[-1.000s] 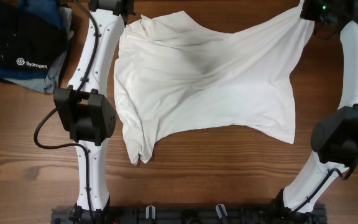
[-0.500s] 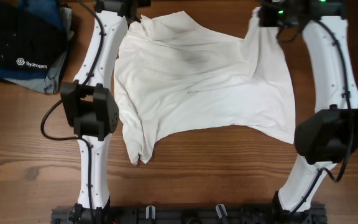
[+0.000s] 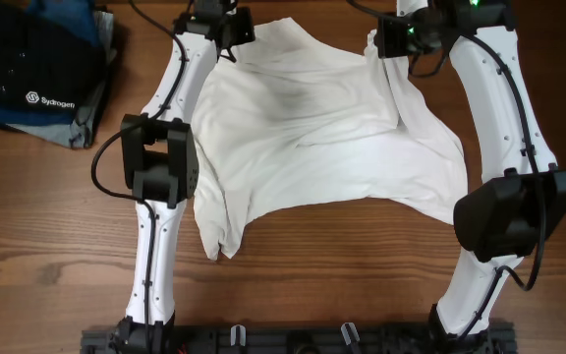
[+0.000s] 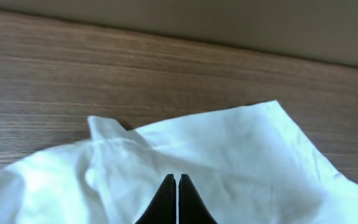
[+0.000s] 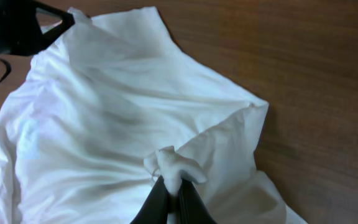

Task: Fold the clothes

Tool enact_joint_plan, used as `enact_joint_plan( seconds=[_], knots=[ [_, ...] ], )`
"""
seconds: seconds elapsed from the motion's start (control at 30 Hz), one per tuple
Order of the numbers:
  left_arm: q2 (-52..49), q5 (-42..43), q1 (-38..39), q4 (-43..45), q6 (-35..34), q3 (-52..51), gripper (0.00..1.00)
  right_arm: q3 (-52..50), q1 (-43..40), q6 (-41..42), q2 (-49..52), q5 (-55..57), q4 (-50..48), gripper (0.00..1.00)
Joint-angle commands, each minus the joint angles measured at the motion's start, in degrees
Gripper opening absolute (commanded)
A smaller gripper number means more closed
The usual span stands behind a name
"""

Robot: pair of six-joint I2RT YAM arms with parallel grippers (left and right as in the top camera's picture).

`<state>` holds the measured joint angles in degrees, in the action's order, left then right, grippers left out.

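Garment: The large, thin, wrinkled white garment [image 3: 322, 147] lies spread over the far middle of the brown wooden table [image 3: 342, 270], between the two white arms.

Garment's shape: Its far right corner is gathered into a bunch and drawn inward over the body of the cloth, which makes a raised fold there. The near left corner trails toward the near edge in a narrow, creased tail. A faint grey shadow marks the upper middle.

Left gripper: The left gripper [image 4: 176, 182] sits at the garment's far left corner. Its dark fingers are pressed together with only a thin line between them, and the tips lie over the white cloth. Whether any cloth is caught between them cannot be told.

Right gripper: The right gripper [image 5: 173, 190] is clamped on the garment's far right corner. A small knot of white fabric bulges out just above the closed fingertips, and folds fan away from it.

Other cloth: A dark navy and blue folded stack [image 3: 28, 74] with a white logo rests at the table's far left corner. It lies left of the left arm and well apart from the white garment.
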<state>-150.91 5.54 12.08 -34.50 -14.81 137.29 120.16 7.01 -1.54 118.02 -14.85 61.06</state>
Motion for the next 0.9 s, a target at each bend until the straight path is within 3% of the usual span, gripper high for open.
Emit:
enact_joint_plan(
  seconds=[0.0,0.23,0.47,0.87],
  knots=[
    [-2.4,1.73,1.36,2.01,-2.21,-0.04,0.04,0.9,1.51,0.0,-2.1,-1.33,0.74,0.04],
    [-5.07,2.97,2.19,0.85,-2.95,-0.04,0.04,0.9,3.63,-1.2,-2.1,-1.31,1.16,0.05],
    [-5.33,1.46,1.55,-9.11,-4.15,-0.04,0.04,0.9,3.91,-1.53,-2.1,-1.03,0.59,0.04],
    [-5.53,-0.57,-1.31,-48.09,-10.91,-0.24,0.04,0.92,3.91,-1.44,-2.1,0.22,-1.46,0.04]
  ],
)
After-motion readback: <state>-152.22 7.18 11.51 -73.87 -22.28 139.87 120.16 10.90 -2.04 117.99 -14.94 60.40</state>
